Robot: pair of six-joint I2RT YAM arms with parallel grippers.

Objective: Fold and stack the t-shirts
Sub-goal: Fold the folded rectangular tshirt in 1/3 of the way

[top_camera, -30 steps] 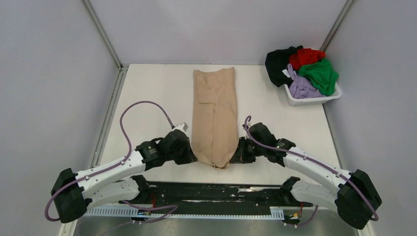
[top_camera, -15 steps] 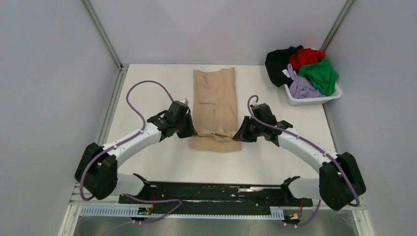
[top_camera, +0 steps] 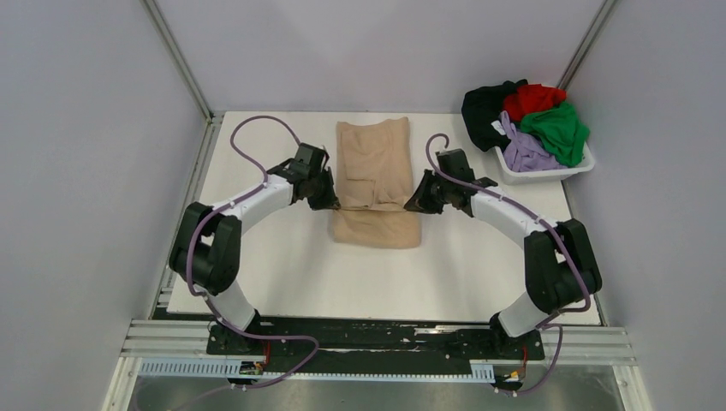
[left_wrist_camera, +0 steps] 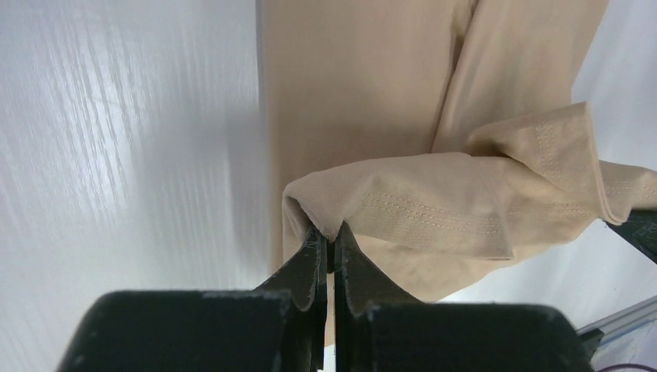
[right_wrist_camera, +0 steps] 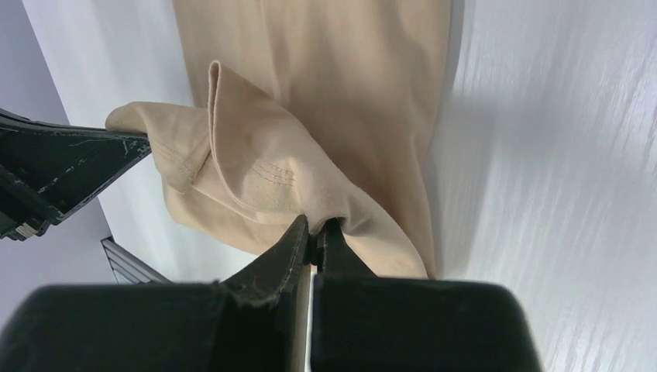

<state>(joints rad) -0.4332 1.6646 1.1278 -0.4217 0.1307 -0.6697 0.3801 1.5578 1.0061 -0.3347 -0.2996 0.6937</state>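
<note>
The tan t-shirt lies as a narrow strip in the middle of the table, its near end lifted and doubled back over itself. My left gripper is shut on the hem's left corner. My right gripper is shut on the hem's right corner. Both hold the hem a little above the strip's middle. The hem sags between them in the left wrist view and the right wrist view. The black, red, green and lavender t-shirts lie heaped at the back right.
A white plastic basket holds the heap of shirts at the table's back right corner. The white table ends at grey walls on left and right. A black rail runs along the near edge.
Both grippers have carried the tan shirt's near hem away from the near edge toward the back, folding the strip over itself. The arms have stretched out farther.
</note>
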